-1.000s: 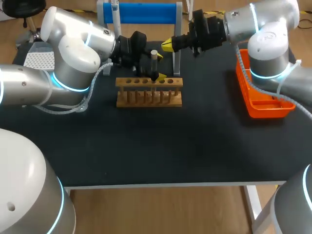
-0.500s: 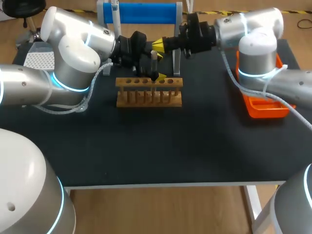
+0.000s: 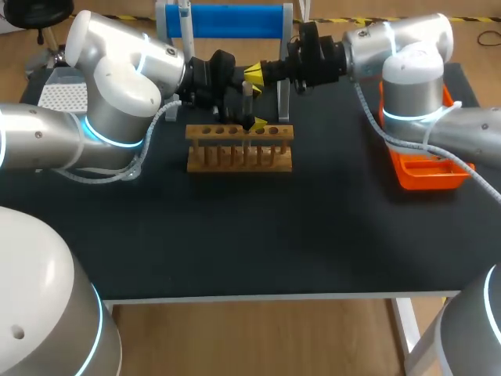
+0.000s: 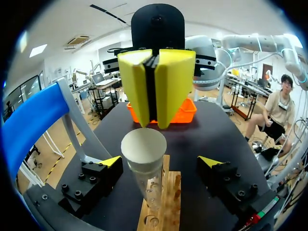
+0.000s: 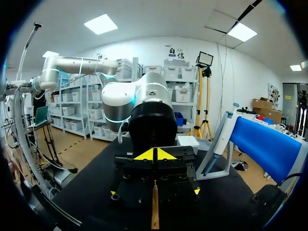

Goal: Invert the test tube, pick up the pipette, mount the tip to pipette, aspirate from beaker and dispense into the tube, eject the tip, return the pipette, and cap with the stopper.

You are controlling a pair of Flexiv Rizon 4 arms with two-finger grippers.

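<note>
The test tube [image 4: 144, 159] stands up in the wooden rack [image 3: 239, 147] on the black table [image 3: 258, 235]. The left gripper [image 4: 160, 162] has its jaws apart, one on each side of the tube. The right gripper [image 4: 155, 114] has its jaws together, just above the tube's white top. An orange tray [image 3: 407, 178] sits well apart.

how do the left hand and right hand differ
The left hand is open, straddling the test tube without touching it; the right hand is shut tight. The left hand sits low by the wooden rack; the right hand is up at the tube's top. Both are yellow-tipped.
</note>
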